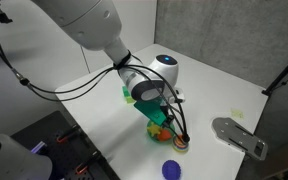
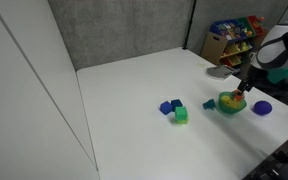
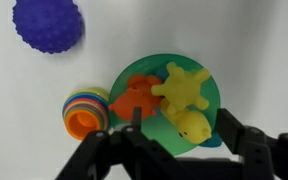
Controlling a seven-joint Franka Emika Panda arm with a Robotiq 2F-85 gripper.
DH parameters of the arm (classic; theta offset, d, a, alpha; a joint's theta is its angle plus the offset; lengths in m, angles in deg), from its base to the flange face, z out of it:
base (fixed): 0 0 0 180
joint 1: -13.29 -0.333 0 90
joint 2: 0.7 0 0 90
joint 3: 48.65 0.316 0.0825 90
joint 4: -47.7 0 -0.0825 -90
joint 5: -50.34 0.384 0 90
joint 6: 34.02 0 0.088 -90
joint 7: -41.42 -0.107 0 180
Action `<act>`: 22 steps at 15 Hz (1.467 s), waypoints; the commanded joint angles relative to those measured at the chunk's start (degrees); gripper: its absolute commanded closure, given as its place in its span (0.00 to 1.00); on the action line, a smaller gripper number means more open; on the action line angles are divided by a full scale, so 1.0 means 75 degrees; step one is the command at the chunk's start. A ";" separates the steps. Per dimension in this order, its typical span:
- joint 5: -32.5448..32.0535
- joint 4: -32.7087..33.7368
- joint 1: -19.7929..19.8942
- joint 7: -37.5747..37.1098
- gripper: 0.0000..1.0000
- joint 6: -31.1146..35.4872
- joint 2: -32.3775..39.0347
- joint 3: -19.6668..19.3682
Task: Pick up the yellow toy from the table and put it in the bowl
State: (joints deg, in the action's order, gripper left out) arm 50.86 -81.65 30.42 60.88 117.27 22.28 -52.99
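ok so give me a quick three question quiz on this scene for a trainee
1. True or false: the green bowl is empty.
2. In the wrist view, what lies at the top left, apart from the bowl? a) purple spiky ball b) grey plate c) red cup
3. Fill in: in an exterior view the green cube sits next to a ___ toy.

Key: 1 false, a yellow toy and an orange toy lie in it; 2 a; 3 blue toy.
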 commanded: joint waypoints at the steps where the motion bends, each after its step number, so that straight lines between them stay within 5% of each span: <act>1: 0.0008 -0.0151 -0.0226 -0.0153 0.00 -0.0999 -0.0805 -0.0013; 7: 0.0126 0.0064 -0.0815 -0.0819 0.00 -0.2897 -0.1905 -0.0021; 15: -0.0670 0.0427 -0.1741 -0.2981 0.00 -0.4586 -0.3542 0.0138; 20: -0.0472 0.0927 -0.1927 -0.3163 0.00 -0.5791 -0.4189 0.0311; 22: -0.0468 0.0827 -0.1917 -0.2998 0.00 -0.5608 -0.4145 0.0295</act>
State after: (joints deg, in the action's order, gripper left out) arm 47.35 -75.54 16.09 38.37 75.28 -8.88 -50.70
